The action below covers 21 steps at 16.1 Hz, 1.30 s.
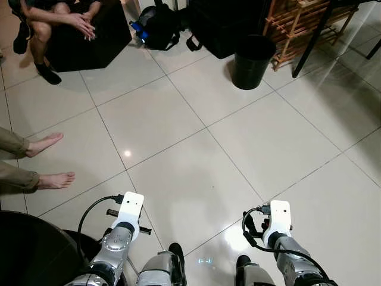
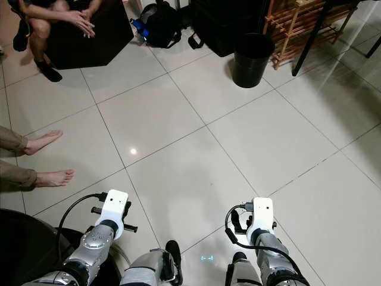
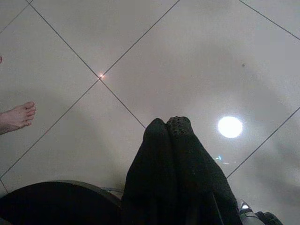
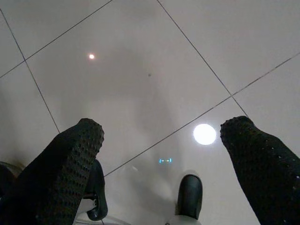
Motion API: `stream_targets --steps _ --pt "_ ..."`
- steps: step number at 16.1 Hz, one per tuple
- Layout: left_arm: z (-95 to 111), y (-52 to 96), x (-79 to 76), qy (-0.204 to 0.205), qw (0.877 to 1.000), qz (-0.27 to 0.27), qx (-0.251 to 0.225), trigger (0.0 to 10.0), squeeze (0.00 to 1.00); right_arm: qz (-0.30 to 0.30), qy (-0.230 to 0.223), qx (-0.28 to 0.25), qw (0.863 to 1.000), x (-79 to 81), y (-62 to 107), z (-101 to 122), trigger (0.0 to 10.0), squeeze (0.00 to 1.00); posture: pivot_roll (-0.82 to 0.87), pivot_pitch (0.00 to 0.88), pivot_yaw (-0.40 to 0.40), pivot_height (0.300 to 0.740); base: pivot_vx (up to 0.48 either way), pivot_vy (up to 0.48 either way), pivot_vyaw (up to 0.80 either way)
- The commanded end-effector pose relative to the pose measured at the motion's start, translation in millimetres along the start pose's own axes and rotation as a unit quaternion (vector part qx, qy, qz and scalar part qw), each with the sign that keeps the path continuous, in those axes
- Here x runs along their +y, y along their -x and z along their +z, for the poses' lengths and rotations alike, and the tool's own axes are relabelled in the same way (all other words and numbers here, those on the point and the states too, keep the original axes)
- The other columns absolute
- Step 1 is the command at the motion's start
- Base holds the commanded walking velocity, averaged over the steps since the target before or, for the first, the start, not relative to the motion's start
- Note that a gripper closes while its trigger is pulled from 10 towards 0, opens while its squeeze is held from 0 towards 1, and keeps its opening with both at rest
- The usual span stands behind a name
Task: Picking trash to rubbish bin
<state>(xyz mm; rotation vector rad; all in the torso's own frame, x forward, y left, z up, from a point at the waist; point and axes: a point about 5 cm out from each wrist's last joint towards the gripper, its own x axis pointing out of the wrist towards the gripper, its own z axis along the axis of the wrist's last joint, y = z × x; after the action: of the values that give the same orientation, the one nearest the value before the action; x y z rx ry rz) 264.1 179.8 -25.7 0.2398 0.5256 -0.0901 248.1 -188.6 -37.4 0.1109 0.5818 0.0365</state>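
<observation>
Mostly, pale glossy floor tiles (image 1: 196, 125) are spreading out ahead of the robot, catching ceiling lights as bright spots. Both silver arms are hanging low at the near edge of the head views, and the frame is cutting them off, so their fingers are hard to make out from above. The wrist cameras are settling that. The left gripper (image 3: 167, 125) is pointing down at bare tile with its two black fingers pressed together, nothing between them. The right gripper (image 4: 161, 131) is holding its fingers wide apart over the floor, gripping nothing, with the robot's dark feet showing beneath it.

The black rubbish bin (image 1: 252, 61) is standing upright at the far right, just beside a wooden rack (image 1: 300, 27) and well apart from both grippers. No piece of trash can be made out on the tiles in any view.

At far left a seated person (image 1: 56, 21) is partly cut off by the top edge, hands clasped in front of the knees. Another person's bare feet (image 1: 49, 161) are coming in from the left edge. A dark backpack (image 1: 156, 25) is lying at the far middle. A dark round object (image 1: 33, 250) at near left is cropped, and its kind cannot be told; the left wrist view is catching its rim and one bare foot beyond it.
</observation>
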Motion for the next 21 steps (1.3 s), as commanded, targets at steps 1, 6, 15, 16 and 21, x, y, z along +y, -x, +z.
stream_targets --steps 1,6,15,16,21 --pt "-6.4 2.2 2.7 0.008 1.0 0.006 0.012 10.0 0.0 -0.001 -0.008 -0.003 1.0 0.9 1.7 -3.9 10.0 0.0 0.08 0.246 0.129 0.74 0.259 0.0 0.0" --pt "38.0 -8.4 10.1 0.033 0.995 0.025 -0.086 10.0 0.0 -0.011 -0.026 -0.12 0.992 -1.7 -5.4 41.8 10.0 0.0 0.07 0.235 0.134 0.74 0.101 0.0 0.0" --pt "90.4 -15.8 5.8 0.036 0.983 -0.004 -0.181 10.0 1.0 0.015 -0.074 -0.272 0.959 8.9 -9.1 113.8 10.0 0.0 0.07 0.224 0.133 0.74 0.0 0.0 0.0" --pt "92.2 -16.1 4.9 0.039 0.982 -0.005 -0.183 10.0 1.0 0.014 -0.075 -0.274 0.959 8.6 -9.1 115.4 10.0 0.0 0.07 0.227 0.133 0.74 0.0 0.0 0.0" --pt "95.0 -16.0 5.6 0.047 0.981 -0.008 -0.189 10.0 1.0 0.019 -0.072 -0.272 0.959 9.0 -9.2 116.7 10.0 0.0 0.07 0.244 0.13 0.74 0.0 0.0 0.0"
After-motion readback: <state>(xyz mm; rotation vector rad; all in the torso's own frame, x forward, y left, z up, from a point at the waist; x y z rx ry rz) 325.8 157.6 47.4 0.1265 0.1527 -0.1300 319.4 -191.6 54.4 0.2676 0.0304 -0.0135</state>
